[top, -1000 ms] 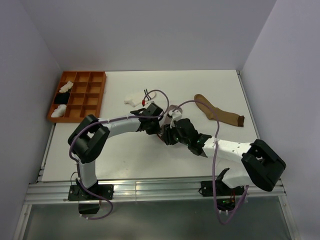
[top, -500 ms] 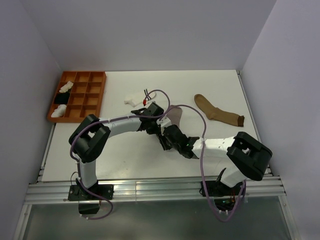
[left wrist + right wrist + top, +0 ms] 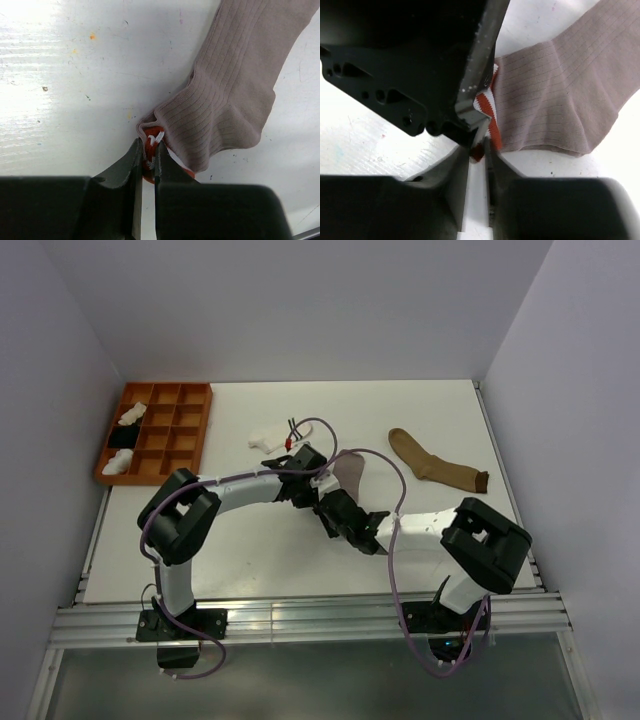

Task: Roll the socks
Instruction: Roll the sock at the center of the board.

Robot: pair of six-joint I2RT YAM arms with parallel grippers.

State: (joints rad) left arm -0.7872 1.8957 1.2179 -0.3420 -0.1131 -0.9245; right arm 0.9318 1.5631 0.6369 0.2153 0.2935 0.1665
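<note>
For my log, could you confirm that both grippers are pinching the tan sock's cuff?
Not quite: the left gripper and right gripper are pinching the cuff of the grey sock, as both wrist views show; the tan sock lies untouched.

The grey sock (image 3: 235,95) runs off the top and right edges of the left wrist view. From the right wrist, the left gripper (image 3: 474,122) covers most of its cuff (image 3: 492,107). In the tray (image 3: 209,425) at the table's far left corner, the bundles (image 3: 131,415) are too small to make out.

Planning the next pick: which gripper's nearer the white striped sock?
Left. The left gripper is just front-right of the white striped sock, at the cuff of the grey sock. The right gripper is at that cuff from the near side, a little farther away.
</note>
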